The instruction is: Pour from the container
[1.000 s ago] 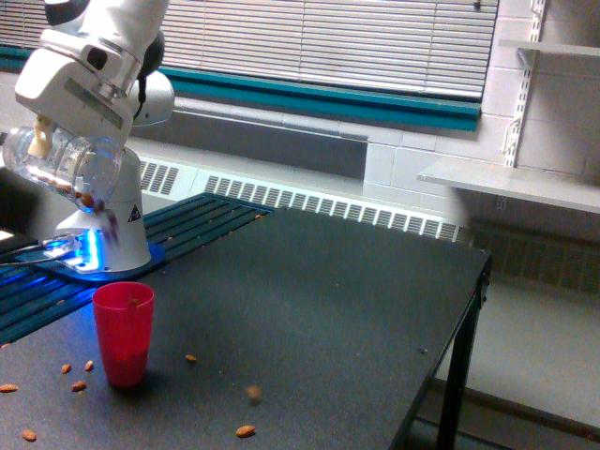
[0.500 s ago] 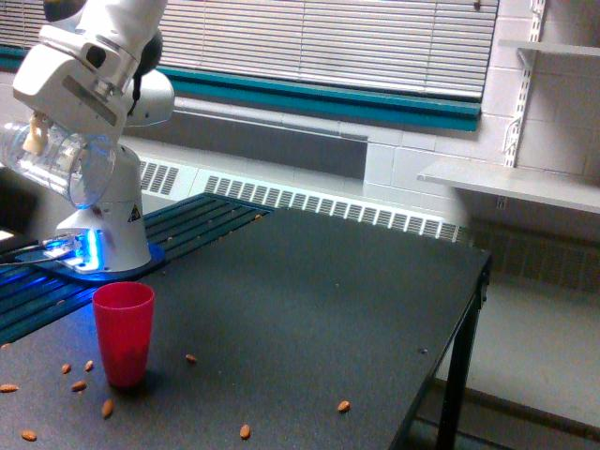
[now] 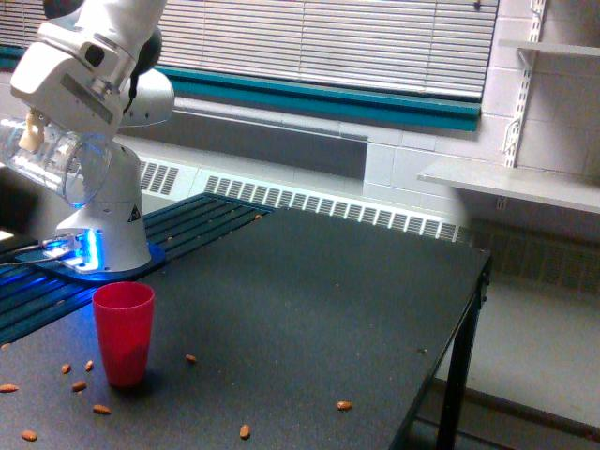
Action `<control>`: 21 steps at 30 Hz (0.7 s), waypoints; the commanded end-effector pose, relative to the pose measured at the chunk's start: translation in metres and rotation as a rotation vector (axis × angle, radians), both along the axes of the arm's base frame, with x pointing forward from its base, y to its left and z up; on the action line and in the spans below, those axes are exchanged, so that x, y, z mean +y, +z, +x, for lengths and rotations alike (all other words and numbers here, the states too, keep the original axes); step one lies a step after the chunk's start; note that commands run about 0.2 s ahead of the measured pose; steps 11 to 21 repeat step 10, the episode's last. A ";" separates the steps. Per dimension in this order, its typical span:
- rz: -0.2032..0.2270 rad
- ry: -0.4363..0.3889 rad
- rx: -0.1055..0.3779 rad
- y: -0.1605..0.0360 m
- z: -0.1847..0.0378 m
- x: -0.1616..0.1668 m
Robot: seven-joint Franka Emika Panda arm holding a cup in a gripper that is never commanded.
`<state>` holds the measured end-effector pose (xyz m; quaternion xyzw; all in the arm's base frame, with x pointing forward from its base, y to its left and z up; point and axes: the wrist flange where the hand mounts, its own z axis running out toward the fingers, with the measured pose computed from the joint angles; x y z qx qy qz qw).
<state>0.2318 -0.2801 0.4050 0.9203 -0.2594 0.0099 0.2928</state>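
1. Clear jar [image 3: 52, 161]: I am holding this see-through plastic container up in the air at the exterior view's far left, tipped well over so its open mouth is facing the exterior view's right and slightly down. I am seeing no nuts inside it from this angle.
2. My pincer [image 3: 36, 131]: it is gripping the jar from above, one pale finger showing through the clear wall; the white hand and wrist are rising toward the top left corner.
3. My base [image 3: 105, 225]: it is standing behind and below the jar on a dark slatted surface, with a blue light glowing at its foot.
4. Red cup [image 3: 123, 333]: it is standing upright on the bench, below the jar's mouth and a little toward the exterior view's right of it, well apart from it.
5. Loose nuts [image 3: 79, 384]: brown almond-like pieces are lying scattered on the bench around the cup, several to its left, one just to its right, one near the front edge and one farther right, well apart from the cup.
6. Bench [image 3: 356, 309]: its dark speckled top is stretching away to the exterior view's right.
7. Shelf [image 3: 511, 183]: a white wall shelf is hanging at the far right.
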 end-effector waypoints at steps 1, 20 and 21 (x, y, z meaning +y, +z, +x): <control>0.010 0.014 0.006 0.002 -0.001 -0.002; 0.025 0.018 -0.006 0.000 0.001 -0.004; 0.025 0.018 -0.006 0.000 0.001 -0.004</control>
